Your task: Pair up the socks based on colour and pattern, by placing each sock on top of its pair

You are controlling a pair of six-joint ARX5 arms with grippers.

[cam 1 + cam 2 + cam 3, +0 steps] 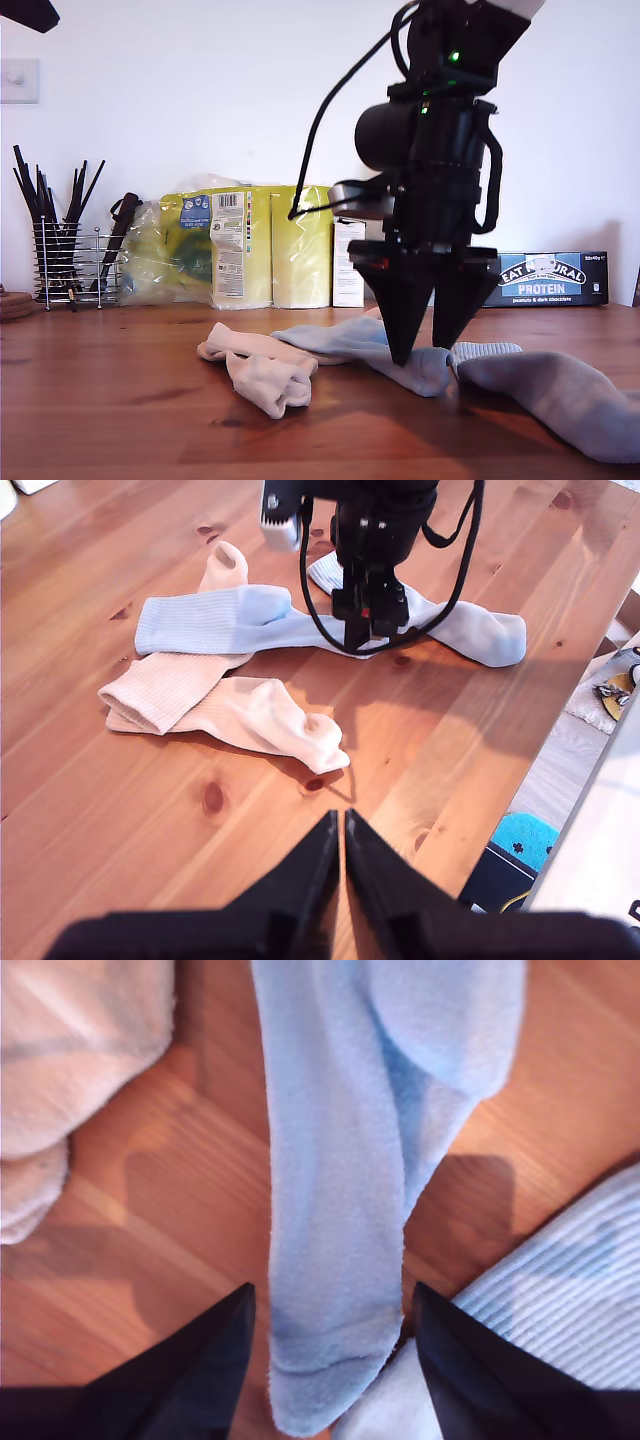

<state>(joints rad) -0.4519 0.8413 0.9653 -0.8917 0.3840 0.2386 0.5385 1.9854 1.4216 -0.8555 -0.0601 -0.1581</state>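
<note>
Right now my second gripper (432, 357) is standing over the middle of the wooden surface (110, 400), its jaws spread wide with the toe end of a blue sock (330, 1240) lying between the fingertips (200, 1360); nothing is being squeezed, and the tips are reaching down to the fabric or very close to it. That blue sock (215, 620) is stretching away from the gripper, its ribbed cuff lying over a peach sock (160, 690). A second blue sock (560, 395) is lying beside it, running toward the exterior view's right, its ribbed cuff (487, 350) just beside the gripper. Two peach socks are sitting toward the exterior view's left of the gripper, one folded on itself (265, 380) and overlapping the other. My first gripper (342, 860) is hovering well away from the socks above bare wood, its jaws pressed together and holding nothing. Along the wall a wire holder of dark utensils (65, 265), yellow packages (255, 245) and a protein box (545, 278) are standing.
</note>
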